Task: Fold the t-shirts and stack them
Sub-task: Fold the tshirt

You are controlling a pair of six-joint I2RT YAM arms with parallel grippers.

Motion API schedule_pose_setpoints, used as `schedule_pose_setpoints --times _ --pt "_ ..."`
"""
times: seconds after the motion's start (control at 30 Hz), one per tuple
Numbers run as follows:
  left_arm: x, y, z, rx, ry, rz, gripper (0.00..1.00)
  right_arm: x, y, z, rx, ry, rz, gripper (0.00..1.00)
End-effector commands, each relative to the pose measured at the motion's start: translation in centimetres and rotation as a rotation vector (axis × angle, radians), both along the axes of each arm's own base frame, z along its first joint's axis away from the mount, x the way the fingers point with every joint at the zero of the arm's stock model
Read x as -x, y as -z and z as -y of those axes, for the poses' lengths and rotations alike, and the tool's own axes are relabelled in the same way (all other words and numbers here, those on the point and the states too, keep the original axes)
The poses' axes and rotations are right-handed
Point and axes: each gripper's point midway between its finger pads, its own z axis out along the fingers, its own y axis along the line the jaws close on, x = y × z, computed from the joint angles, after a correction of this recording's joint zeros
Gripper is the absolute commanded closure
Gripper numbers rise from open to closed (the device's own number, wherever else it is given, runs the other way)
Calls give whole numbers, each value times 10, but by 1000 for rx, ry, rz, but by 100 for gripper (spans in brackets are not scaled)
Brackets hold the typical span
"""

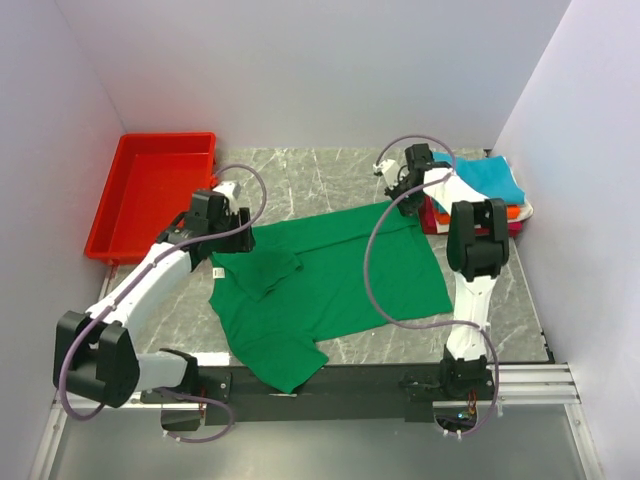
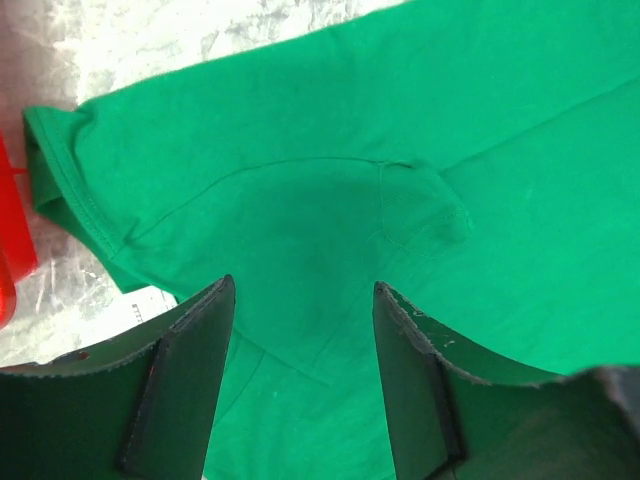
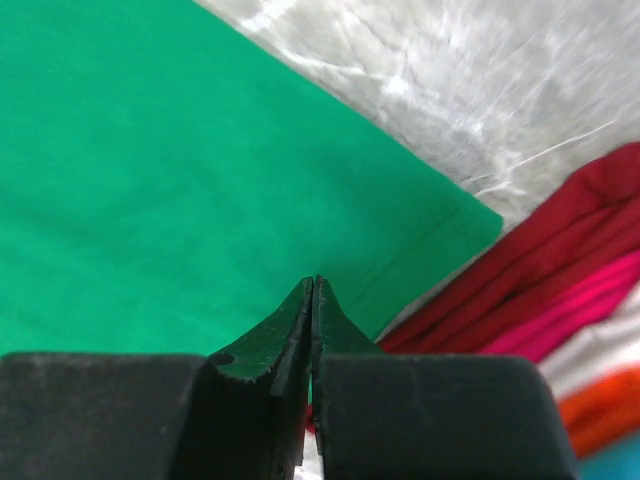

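- Table (image 1: 340, 175): grey marble-patterned top, glossy. The right wrist view catches bright glare on it.
- Green t-shirt (image 1: 340, 285): bright green knit, matte, lying opened out at the table's middle between the two arms. Its near corner drapes onto the black rail at the table's front edge. One flap of cloth (image 1: 268, 272) is doubled over on the left side. Only the left wrist view shows the stitched sleeve hem (image 2: 75, 190) and a curved seam.
- Red tray (image 1: 150, 195): rigid plastic, rectangular, at the far left, apart from the shirt.
- Stack of folded t-shirts (image 1: 485, 190): far right, just beside the green shirt's far corner, with teal on top. The right wrist view (image 3: 590, 290) shows the layered edges as red, magenta, white, orange and teal.
- Left gripper (image 2: 302, 290): released, dark fingers spread with bare green cloth in the gap, holding nothing.
- Right gripper (image 3: 313, 285): clenched, tips meeting over the shirt's hemmed corner. Whether any cloth is pinched between them, I cannot tell.
- White neck label (image 1: 217, 272): small, at the shirt's left edge.
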Motion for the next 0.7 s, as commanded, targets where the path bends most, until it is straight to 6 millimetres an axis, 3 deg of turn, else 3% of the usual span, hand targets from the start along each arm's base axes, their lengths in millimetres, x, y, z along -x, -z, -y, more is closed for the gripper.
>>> schedule_pose_setpoints --times 0.0,0.13,0.17,0.33,0.43,0.67 --pt "-9 -24 -9 -19 -30 101 37 -1 -2 14 86 42 -46 95" --pt "-7 -38 -21 -40 -63 167 33 2 10 21 147 14 -117 95" --pt "-7 -40 -22 -43 -67 181 31 5 22 27 191 16 -153 95" --pt "-6 -53 -32 -49 -102 239 26 -23 29 31 234 55 -146 96" --pt "-4 -48 -34 -56 -106 233 23 -43 27 32 248 86 -113 97" --pt "-14 -36 -24 1 -87 180 24 -64 22 28 239 110 -48 96"
